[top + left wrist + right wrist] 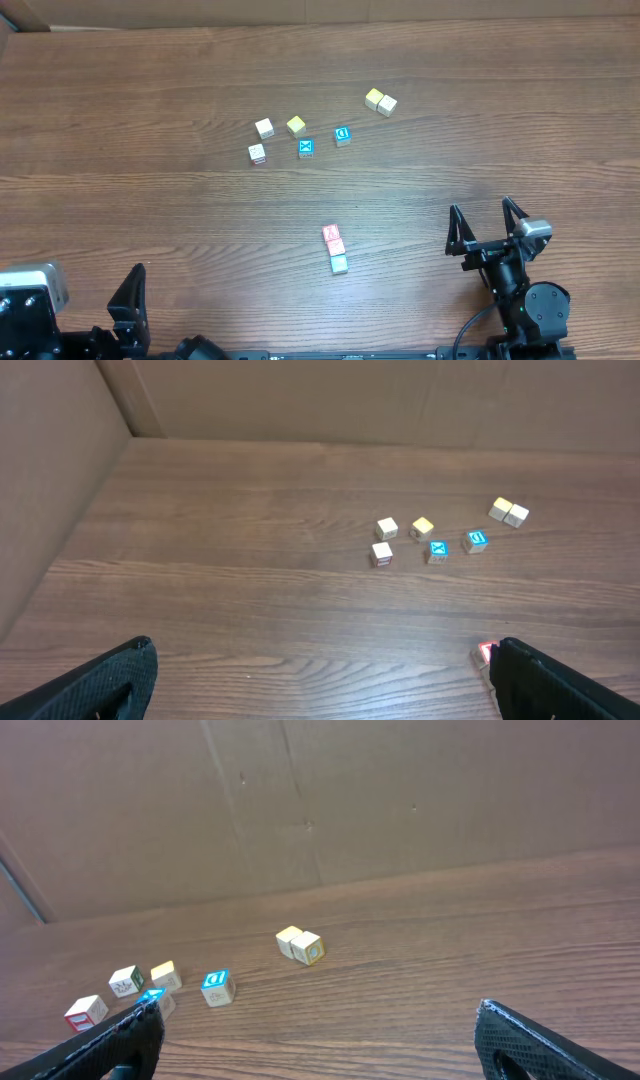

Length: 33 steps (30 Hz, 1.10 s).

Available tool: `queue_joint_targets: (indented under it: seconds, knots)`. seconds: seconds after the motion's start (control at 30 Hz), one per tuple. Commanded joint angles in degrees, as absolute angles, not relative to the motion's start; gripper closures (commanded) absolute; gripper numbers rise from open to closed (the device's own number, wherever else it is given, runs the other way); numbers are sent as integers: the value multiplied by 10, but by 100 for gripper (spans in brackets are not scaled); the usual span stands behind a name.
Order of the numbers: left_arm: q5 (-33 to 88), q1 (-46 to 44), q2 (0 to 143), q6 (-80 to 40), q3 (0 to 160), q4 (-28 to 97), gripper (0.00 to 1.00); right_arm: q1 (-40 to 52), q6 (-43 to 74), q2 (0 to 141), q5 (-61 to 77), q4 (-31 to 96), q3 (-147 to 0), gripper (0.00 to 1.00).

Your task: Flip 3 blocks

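Observation:
The three blocks lie in a short touching row near the table's middle front: two red-faced cubes (332,233) (336,247) and a teal one (339,264). My left gripper (320,672) stands open at the front left with bare wood between its fingers. In the left wrist view one red cube (485,653) peeks out beside the right finger (560,685). My right gripper (482,212) stands open and holds nothing, to the right of the row and apart from it. The right wrist view does not show the row.
A loose cluster sits farther back: a white cube (264,127), a yellow cube (296,125), a white cube with red print (257,153), a blue X cube (306,148) and a blue D cube (342,135). A yellow and cream pair (380,101) lies beyond. A cardboard wall (300,800) backs the table.

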<state>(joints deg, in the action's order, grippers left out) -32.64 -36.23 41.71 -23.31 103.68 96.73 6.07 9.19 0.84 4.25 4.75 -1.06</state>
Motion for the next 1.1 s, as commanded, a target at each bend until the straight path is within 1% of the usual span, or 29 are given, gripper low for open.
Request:
queue_joint_targets:
  seconds: [0.0, 0.77, 0.87, 1.07]
  knots:
    - [-334, -360, 415, -218, 1044, 968, 0, 59, 89, 2, 41, 44, -4, 0]
    - [-334, -358, 415, -214, 1044, 968, 0, 59, 89, 2, 41, 44, -4, 0]
    - [-334, -340, 415, -214, 1044, 968, 0, 59, 89, 2, 41, 44, -4, 0]
    - [-299, -253, 414, -228, 1044, 946, 0, 59, 89, 2, 41, 44, -4, 0]
